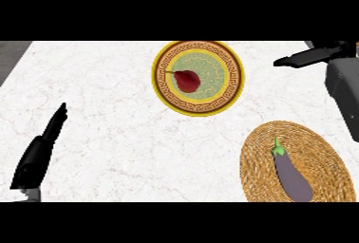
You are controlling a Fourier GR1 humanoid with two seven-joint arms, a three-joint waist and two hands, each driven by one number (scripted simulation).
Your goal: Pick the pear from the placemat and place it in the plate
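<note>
Head view shows the red pear (187, 80) already lying on its side inside the green centre of the yellow-rimmed plate (232, 95), stem toward the left. The woven placemat (326, 156) at lower right carries only a purple eggplant (291, 173). So I judge the placing done, and what remains is the retreat. The right hand (308, 56) sits up at the far right, well apart from the plate, fingers straight and holding nothing. To finish well, it should pull back along a line clear of the plate rim, so nothing nudges the pear, which could roll, being rounded. It should also stay high over the placemat so as not to disturb the eggplant. The left hand (42, 147) rests open at the left edge of the marble counter (105, 95), fingers up.
</note>
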